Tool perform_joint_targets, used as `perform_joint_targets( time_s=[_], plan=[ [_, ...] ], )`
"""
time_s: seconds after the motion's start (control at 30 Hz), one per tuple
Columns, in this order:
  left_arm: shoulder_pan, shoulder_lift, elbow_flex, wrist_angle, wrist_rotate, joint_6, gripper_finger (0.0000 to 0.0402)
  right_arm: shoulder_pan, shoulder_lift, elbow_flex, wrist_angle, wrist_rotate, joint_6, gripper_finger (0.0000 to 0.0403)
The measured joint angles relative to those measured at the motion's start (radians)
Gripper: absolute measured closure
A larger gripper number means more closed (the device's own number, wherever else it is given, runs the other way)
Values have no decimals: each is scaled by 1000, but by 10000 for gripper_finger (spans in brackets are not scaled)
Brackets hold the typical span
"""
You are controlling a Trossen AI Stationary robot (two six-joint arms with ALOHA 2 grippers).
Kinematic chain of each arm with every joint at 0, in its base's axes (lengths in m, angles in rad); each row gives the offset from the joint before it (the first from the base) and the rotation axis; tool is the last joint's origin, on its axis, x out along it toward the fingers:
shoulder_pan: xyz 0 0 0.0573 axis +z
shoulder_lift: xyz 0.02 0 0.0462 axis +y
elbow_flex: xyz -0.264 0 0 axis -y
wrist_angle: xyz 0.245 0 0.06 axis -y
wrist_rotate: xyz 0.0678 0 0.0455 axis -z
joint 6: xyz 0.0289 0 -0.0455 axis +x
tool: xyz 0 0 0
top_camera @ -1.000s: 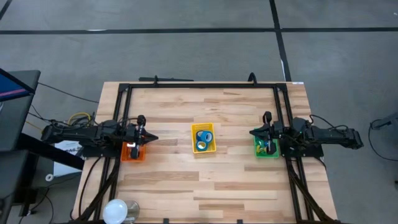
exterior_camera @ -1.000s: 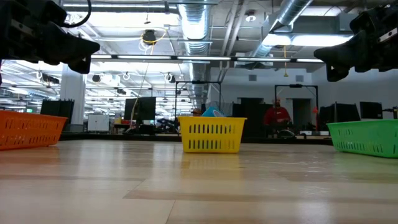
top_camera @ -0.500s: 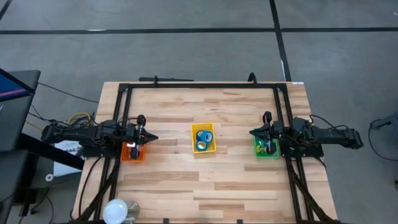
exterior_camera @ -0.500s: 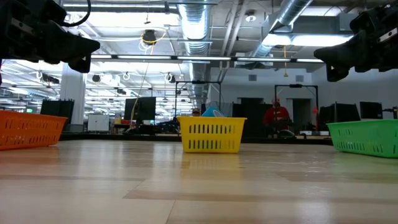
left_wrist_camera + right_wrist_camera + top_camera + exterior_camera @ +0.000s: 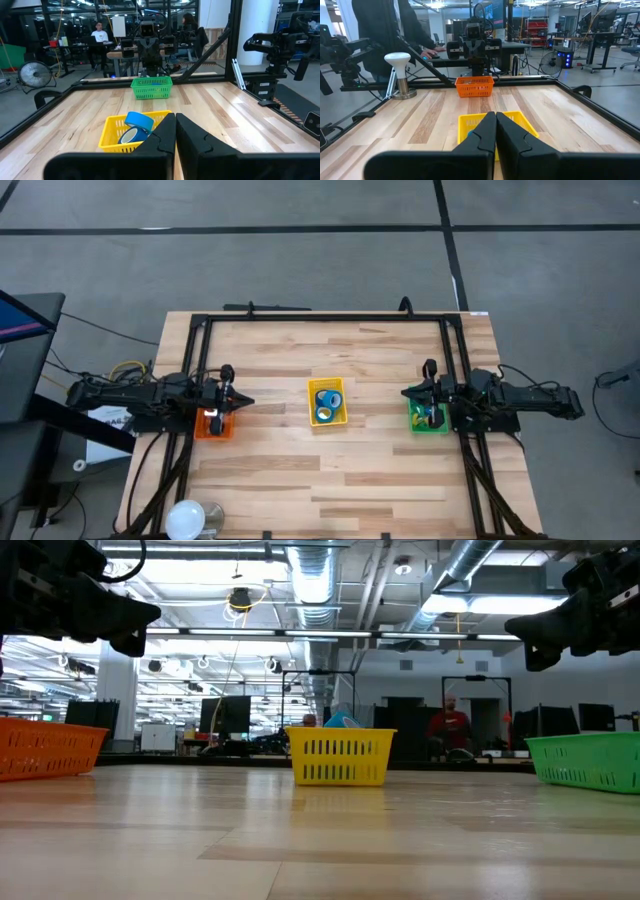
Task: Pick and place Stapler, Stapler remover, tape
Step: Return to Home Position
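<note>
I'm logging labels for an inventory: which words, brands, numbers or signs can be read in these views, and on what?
No text can be read.
Yellow plastic basket, orange plastic basket, green plastic basket, blue tape rolls: no lettering shows.
White patch left of the orange basket: dark marks, too small to read.
Left gripper, right gripper, fingers shut: no markings show.

The high view looks straight down on the whole worktop (image 5: 330,470), the low view level across it. The wrist views face each other past the left gripper (image 5: 175,116) and right gripper (image 5: 496,115); all four share the yellow basket (image 5: 340,760).
</note>
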Motion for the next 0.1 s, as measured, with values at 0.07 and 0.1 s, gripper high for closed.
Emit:
perform_joint_targets(
  time_s=[0.07, 0.1],
  plan=[
    [0, 0, 0, 0, 0, 0, 398, 0, 0, 0, 0, 0, 0, 401],
    [0, 0, 0, 0, 0, 0, 398, 0, 0, 0, 0, 0, 0, 401]
  ],
)
